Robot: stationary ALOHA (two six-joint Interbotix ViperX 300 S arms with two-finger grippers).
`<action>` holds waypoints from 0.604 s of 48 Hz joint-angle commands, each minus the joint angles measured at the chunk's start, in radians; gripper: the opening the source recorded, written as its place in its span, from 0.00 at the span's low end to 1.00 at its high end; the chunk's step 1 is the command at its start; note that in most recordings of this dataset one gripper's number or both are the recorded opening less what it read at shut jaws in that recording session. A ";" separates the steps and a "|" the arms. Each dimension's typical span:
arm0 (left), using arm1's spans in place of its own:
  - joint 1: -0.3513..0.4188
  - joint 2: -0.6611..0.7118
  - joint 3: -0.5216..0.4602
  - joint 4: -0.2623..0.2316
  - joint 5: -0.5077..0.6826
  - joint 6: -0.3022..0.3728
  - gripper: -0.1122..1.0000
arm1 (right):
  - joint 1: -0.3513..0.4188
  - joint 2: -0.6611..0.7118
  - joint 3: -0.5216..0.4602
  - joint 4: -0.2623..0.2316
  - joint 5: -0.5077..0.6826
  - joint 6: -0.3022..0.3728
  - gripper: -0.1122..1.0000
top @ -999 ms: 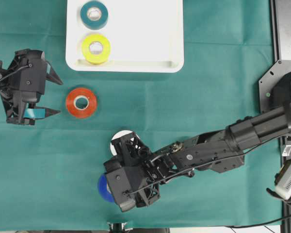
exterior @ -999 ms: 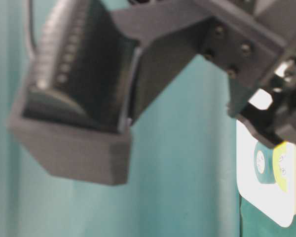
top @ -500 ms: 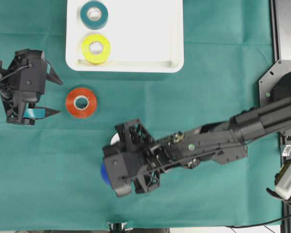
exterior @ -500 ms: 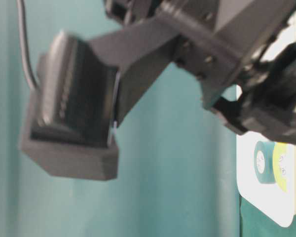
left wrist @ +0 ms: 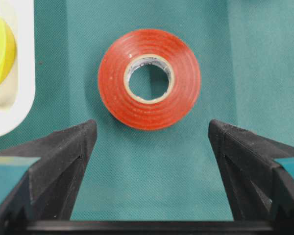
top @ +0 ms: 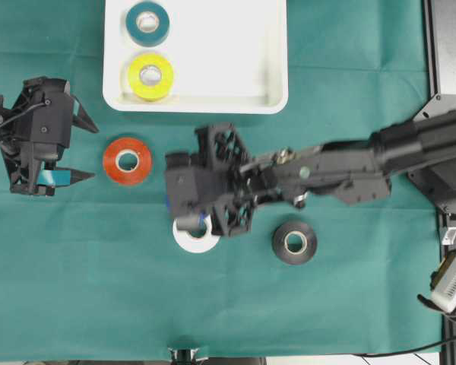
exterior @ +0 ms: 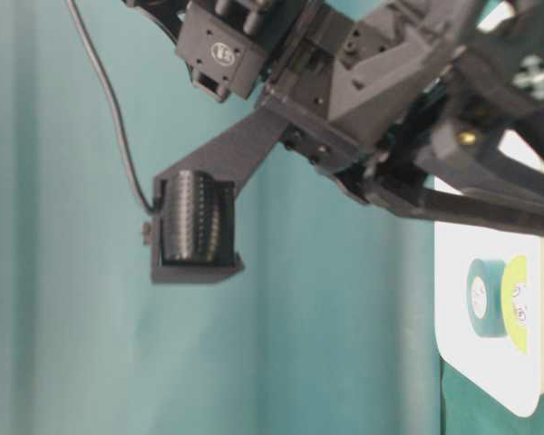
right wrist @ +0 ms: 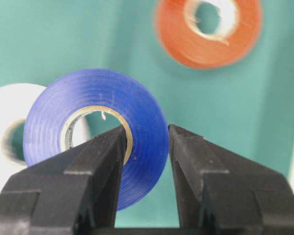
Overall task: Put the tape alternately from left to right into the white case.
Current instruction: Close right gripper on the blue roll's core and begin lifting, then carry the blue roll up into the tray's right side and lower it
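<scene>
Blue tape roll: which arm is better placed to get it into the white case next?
Right. The right gripper is shut on the blue tape roll, lifted off the cloth near the white case. The left gripper hangs open at the red tape roll, holding nothing.

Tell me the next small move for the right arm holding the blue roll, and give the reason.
Probably carry it on toward the white case and set it in the bare area beside the yellow roll. The right hand is shut on the blue roll, lifted above the white roll on the cloth, while the teal roll and the yellow already lie in the case.
</scene>
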 commanded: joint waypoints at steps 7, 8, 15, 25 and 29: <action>-0.003 -0.008 -0.008 -0.003 -0.008 -0.002 1.00 | -0.083 -0.094 0.051 -0.009 -0.006 0.003 0.11; -0.003 -0.006 -0.008 -0.003 -0.008 -0.002 1.00 | -0.091 -0.100 0.057 -0.011 -0.008 0.003 0.11; -0.003 -0.006 -0.008 -0.003 -0.008 -0.002 1.00 | -0.138 -0.132 0.098 -0.011 -0.014 0.003 0.11; -0.003 -0.008 -0.008 -0.002 -0.008 -0.002 1.00 | -0.209 -0.170 0.152 -0.014 -0.026 0.002 0.11; -0.003 -0.008 -0.008 -0.003 -0.008 -0.002 1.00 | -0.236 -0.183 0.170 -0.020 -0.034 0.002 0.11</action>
